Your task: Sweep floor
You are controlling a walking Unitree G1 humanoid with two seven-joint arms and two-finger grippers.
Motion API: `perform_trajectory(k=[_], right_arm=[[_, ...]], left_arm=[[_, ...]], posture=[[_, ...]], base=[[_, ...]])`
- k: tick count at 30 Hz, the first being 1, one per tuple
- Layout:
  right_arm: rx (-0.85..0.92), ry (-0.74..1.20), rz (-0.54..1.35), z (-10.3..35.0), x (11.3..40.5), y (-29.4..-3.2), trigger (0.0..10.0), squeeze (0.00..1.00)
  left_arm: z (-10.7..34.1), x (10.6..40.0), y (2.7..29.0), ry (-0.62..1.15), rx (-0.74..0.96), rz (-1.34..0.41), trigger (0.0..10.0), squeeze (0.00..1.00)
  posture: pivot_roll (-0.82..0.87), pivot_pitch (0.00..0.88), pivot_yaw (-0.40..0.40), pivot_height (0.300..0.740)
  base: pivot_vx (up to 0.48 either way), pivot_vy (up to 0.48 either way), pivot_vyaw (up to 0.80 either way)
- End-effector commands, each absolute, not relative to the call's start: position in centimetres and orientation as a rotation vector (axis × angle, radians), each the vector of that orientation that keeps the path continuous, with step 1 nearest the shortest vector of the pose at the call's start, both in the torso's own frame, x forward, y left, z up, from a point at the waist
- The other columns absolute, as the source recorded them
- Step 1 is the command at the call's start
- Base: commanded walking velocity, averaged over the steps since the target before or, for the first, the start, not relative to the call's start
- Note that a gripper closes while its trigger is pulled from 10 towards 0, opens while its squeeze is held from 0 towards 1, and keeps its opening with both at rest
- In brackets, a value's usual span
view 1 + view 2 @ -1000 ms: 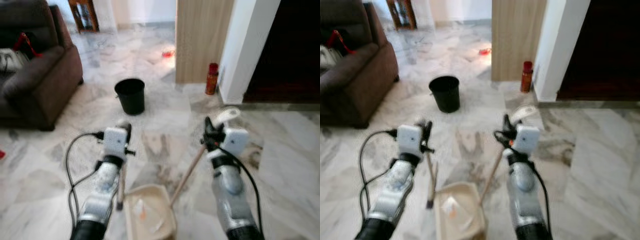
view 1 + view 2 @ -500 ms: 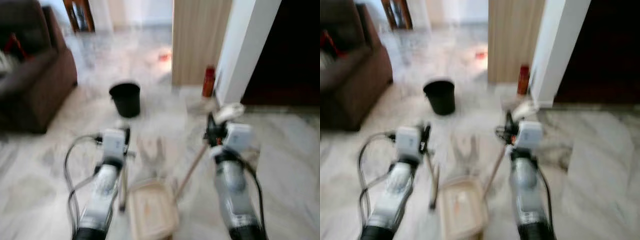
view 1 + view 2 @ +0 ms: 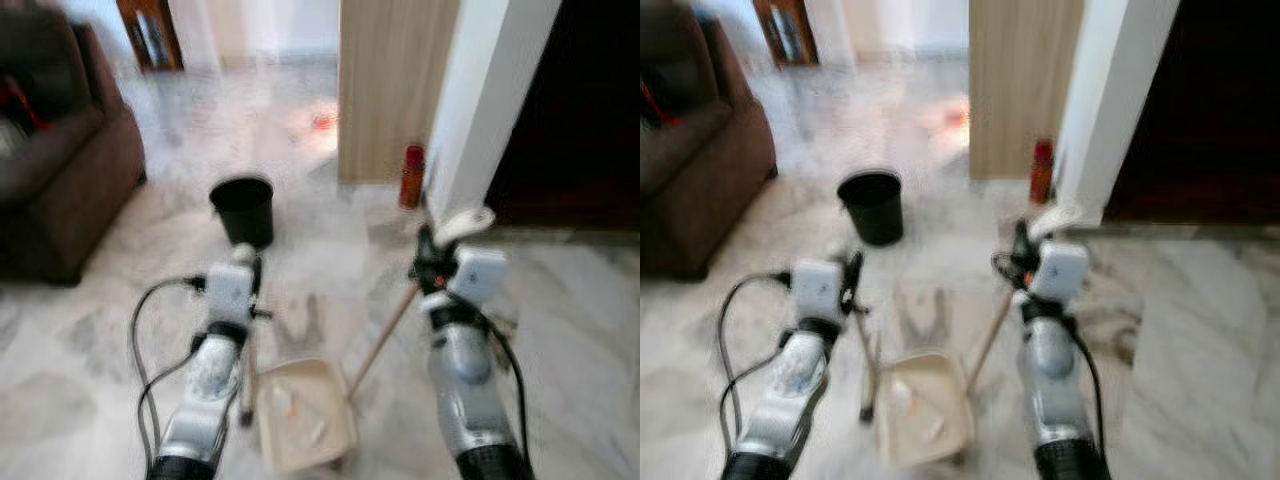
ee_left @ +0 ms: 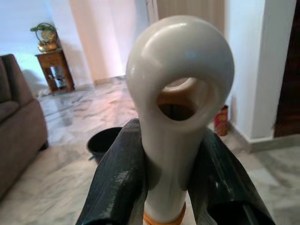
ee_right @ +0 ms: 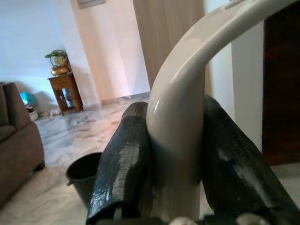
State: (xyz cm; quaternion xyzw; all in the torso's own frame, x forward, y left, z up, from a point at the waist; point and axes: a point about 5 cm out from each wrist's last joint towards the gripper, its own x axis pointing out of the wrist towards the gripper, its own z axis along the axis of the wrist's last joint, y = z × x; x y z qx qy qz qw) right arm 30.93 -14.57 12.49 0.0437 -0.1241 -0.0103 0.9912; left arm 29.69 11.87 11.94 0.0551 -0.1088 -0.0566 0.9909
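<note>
The left gripper (image 4: 164,183) pinches the broom handle (image 4: 176,117); the right gripper (image 5: 176,164) pinches the dustpan handle (image 5: 187,108). The dustpan (image 3: 303,415) hangs just above the marble floor (image 3: 90,340) between the arms, with the black bucket (image 3: 242,208) at 12 o'clock.

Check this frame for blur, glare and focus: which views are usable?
Left and right eye views: motion-blurred throughout, the black bucket and dustpan smeared but recognisable; bright glare on the floor beyond the bucket. Left wrist view: sharp, left pincer closed on the broom handle. Right wrist view: sharp, right pincer on the dustpan handle.
</note>
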Motion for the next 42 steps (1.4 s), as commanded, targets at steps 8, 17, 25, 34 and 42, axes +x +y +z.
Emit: perform_trajectory(k=[8, 17, 25, 34, 42], right_arm=[[0.1, -0.314, 0.043, 14.0, 31.3, -12.8, 10.0, 0.0], [0.108, -0.311, 0.067, 13.9, 31.4, -12.3, 10.0, 0.0], [0.113, -0.31, 0.081, 13.9, 31.4, -12.1, 10.0, 0.0], [0.131, -0.304, 0.077, 13.9, 31.5, -12.1, 10.0, 0.0], [0.145, -0.298, 0.07, 13.8, 31.5, -12.2, 10.0, 0.0]], left_arm=[[13.4, 29.9, 12.4, -0.283, 0.136, -0.103, 10.0, 0.0], [13.5, 29.9, 12.3, -0.285, 0.136, -0.11, 10.0, 0.0], [13.6, 30.0, 12.4, -0.286, 0.138, -0.098, 10.0, 0.0], [13.6, 30.0, 12.6, -0.285, 0.141, -0.092, 10.0, 0.0], [13.5, 29.9, 12.6, -0.282, 0.14, -0.09, 10.0, 0.0]], posture=[[0.05, 0.0, 0.016, 0.74], [0.06, 0.0, 0.016, 0.74], [0.06, 0.0, 0.01, 0.74], [0.07, 0.0, 0.009, 0.74], [0.07, 0.0, 0.006, 0.74]], base=[[0.337, 0.0, 0.28], [0.336, 0.0, 0.54], [0.336, 0.0, 0.45], [0.336, 0.0, 0.1], [0.337, 0.0, 0.0]])
